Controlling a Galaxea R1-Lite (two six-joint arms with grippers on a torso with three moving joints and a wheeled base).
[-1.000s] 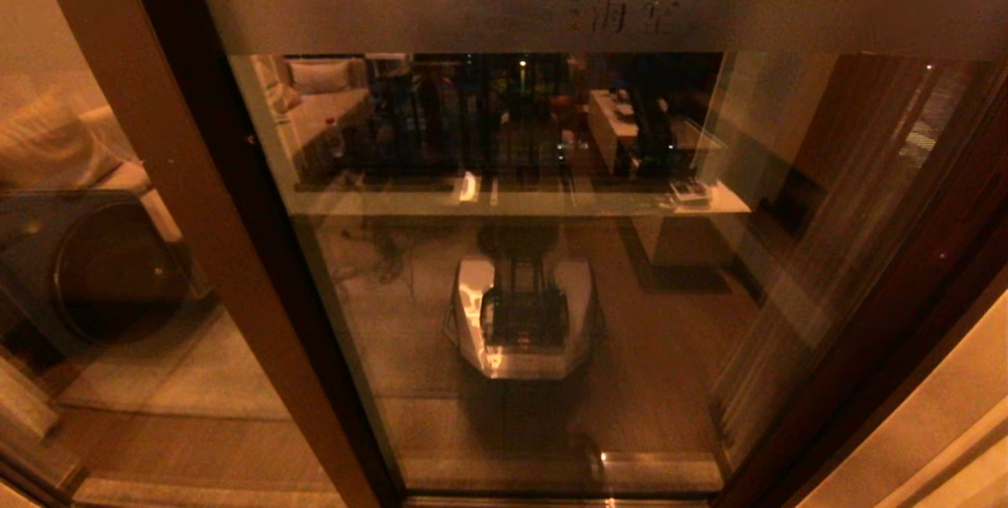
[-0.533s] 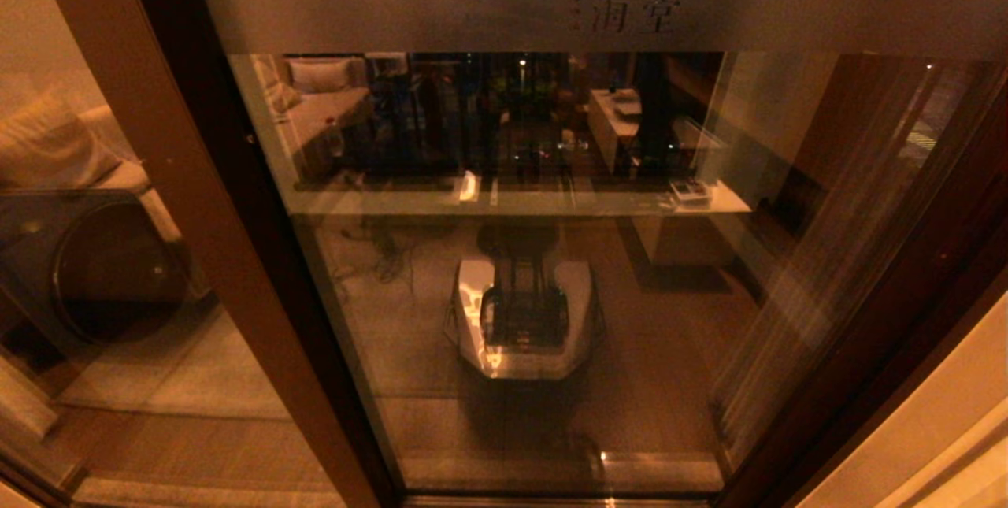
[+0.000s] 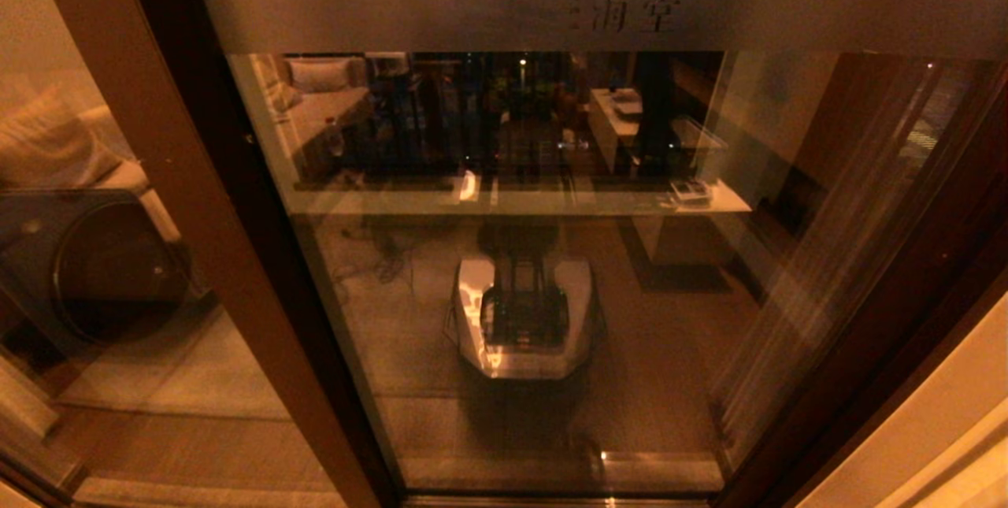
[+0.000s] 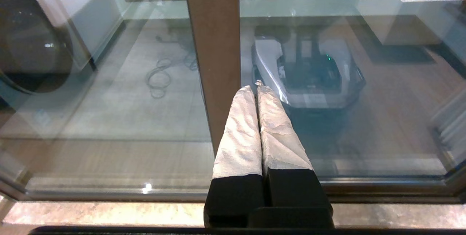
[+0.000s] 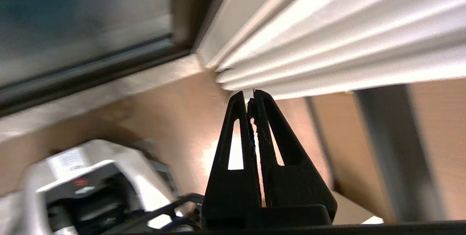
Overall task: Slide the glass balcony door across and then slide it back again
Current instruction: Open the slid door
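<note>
Directly ahead, the glass balcony door (image 3: 551, 256) fills almost the whole head view, a tall pane in a dark reddish-brown frame that runs down both sides and along the floor track. Its frosted band (image 3: 441, 12) crosses the top of the pane, with etched characters (image 3: 636, 12) to the right of the middle. To the left stands the fixed glass panel with its wide brown post (image 3: 197, 201), slanting from the top left toward the bottom edge, just beside the door's dark left stile. Behind that panel a dark round-fronted appliance (image 3: 110, 272) sits on the pale floor. A reflection of the robot's white base (image 3: 524, 319) shows in the lower middle of the door's glass. Neither arm appears in the head view. In the left wrist view the left hand (image 4: 257, 88) is pressed closed, its pale wrapped fingers (image 4: 240, 133) together, holding nothing; its tips point at the glass right beside the brown post (image 4: 214, 45), whether touching cannot be told. In the right wrist view the right hand (image 5: 251, 100) is also closed and empty, pointing at the white folds of a curtain beside the door's dark frame corner (image 5: 182, 38), apart from the glass.
</note>
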